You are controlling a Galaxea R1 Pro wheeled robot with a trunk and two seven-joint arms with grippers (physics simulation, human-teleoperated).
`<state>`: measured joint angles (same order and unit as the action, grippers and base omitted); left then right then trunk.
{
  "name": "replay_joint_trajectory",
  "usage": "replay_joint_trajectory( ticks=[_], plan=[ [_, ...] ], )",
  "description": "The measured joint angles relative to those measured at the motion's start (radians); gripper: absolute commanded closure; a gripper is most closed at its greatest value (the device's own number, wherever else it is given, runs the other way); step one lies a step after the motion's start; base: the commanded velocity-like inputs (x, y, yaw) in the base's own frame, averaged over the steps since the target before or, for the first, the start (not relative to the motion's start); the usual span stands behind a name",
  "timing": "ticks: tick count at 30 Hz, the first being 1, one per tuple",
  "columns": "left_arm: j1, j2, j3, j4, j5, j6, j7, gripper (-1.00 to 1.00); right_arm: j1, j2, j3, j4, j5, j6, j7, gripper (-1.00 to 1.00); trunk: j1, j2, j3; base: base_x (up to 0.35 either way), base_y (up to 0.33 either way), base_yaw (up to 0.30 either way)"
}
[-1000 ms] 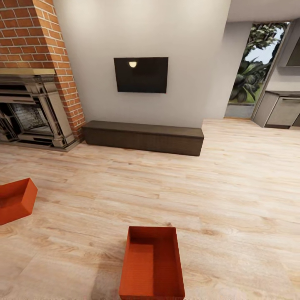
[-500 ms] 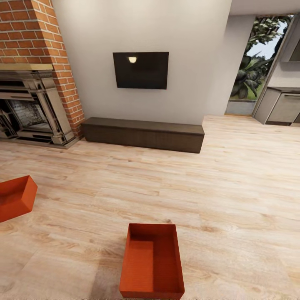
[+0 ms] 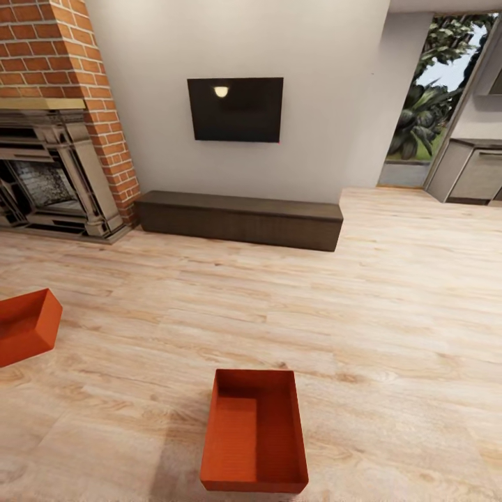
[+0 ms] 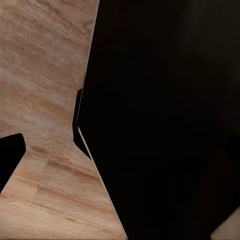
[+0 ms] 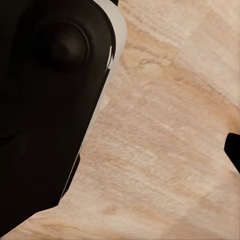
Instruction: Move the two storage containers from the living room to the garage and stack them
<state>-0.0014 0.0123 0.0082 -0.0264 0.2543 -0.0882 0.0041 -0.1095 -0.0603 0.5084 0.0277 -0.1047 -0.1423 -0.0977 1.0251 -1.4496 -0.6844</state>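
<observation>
Likely light, stiff and thin-walled, the near storage container (image 3: 254, 432) suits a rim pinch; I cannot tell my claws' opening.

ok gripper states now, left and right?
Left: cannot be told; the left wrist view gives dark robot body over wood floor.
Right: cannot be told; same in the right wrist view.

The head camera has tipped slightly downward and crept forward, so the wall TV (image 3: 235, 109), the low dark bench (image 3: 239, 219) and the fireplace (image 3: 49, 174) sit higher in view, while the near storage container (image 3: 254, 431) now shows its whole near edge on the plank floor (image 3: 390, 335).
</observation>
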Motion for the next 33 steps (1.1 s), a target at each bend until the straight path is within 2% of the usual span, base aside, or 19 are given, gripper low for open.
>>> replay_joint_trajectory(
  ticks=[33],
  plan=[
    [0.000,0.000,0.002,-0.001,0.000,0.000,0.000,-1.00,0.000,-0.002,-0.002,0.000,0.000,0.000,0.000,-1.00,0.000,0.000,-0.053,0.000,0.000,0.000]
  ],
)
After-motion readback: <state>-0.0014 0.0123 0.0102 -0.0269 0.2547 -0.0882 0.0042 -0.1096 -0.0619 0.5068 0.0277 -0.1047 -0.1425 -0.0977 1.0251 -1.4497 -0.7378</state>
